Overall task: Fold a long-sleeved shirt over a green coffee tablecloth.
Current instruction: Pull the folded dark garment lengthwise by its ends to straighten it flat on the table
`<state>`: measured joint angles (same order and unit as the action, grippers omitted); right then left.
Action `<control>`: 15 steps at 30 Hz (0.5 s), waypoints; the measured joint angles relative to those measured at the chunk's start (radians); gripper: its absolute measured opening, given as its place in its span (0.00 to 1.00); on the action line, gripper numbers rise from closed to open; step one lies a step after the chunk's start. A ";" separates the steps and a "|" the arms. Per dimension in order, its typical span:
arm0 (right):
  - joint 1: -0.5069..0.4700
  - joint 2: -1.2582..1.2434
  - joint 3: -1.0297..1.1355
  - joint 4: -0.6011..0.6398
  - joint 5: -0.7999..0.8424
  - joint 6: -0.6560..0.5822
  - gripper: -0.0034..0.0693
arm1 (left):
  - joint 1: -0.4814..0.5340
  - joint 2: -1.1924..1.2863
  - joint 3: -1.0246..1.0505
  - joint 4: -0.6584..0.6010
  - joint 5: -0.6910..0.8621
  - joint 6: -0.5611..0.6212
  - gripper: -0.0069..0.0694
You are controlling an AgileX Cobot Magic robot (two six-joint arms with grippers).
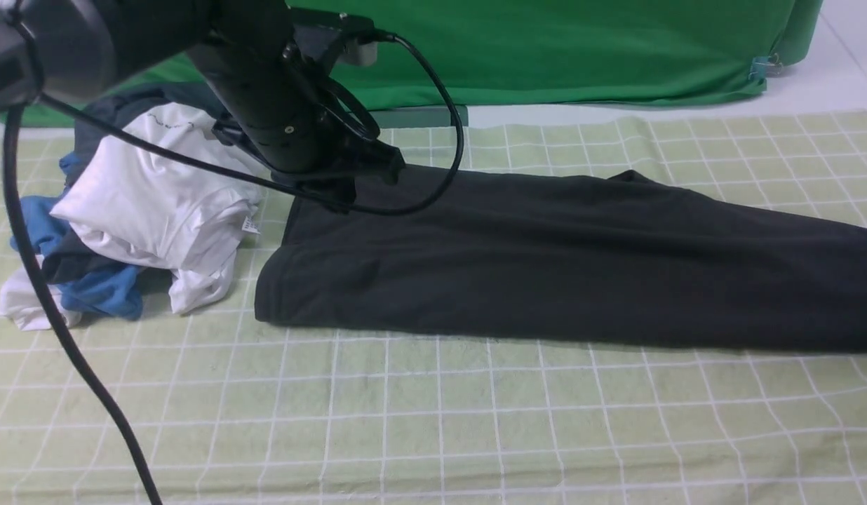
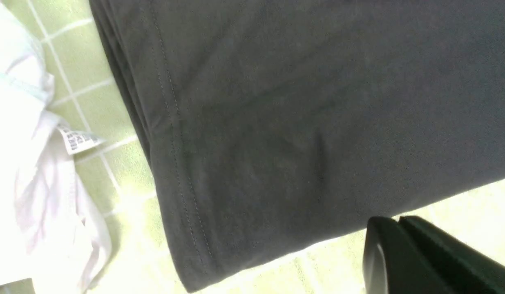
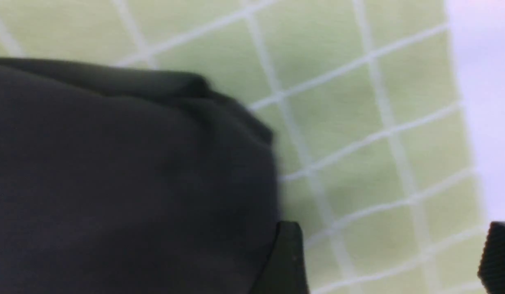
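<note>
Tablecloth (image 1: 433, 421) strip nearest, shirt (image 1: 546, 266) long edge beyond; left fingers (image 2: 399, 257) pressed together, right fingers (image 3: 288, 261) spread beside shirt edge.

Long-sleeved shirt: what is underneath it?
The long-sleeved shirt lies on the green checked tablecloth, which shows along its near, far and left edges. Whether anything else lies beneath it cannot be seen; the fabric covers that.

A white garment (image 1: 153, 203) tops a heap at the left — blue garment (image 1: 104, 291) and dark grey garment (image 1: 118, 109) under it; a bright green sheet (image 1: 581, 49) drapes behind.
</note>
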<state>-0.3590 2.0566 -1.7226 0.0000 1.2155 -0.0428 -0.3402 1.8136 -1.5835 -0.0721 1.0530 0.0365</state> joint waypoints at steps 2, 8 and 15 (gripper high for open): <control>0.000 0.007 0.000 0.123 -0.003 -0.050 0.86 | 0.000 -0.001 0.000 0.001 -0.003 -0.005 0.11; 0.003 0.095 -0.001 0.182 -0.010 -0.070 0.86 | 0.000 -0.003 0.000 0.001 0.016 -0.009 0.11; 0.003 0.164 -0.001 0.112 -0.027 -0.070 0.86 | 0.000 -0.003 0.000 0.001 0.050 -0.012 0.11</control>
<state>-0.3559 2.2202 -1.7235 0.1120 1.1888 -0.1129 -0.3402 1.8108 -1.5835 -0.0712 1.1029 0.0250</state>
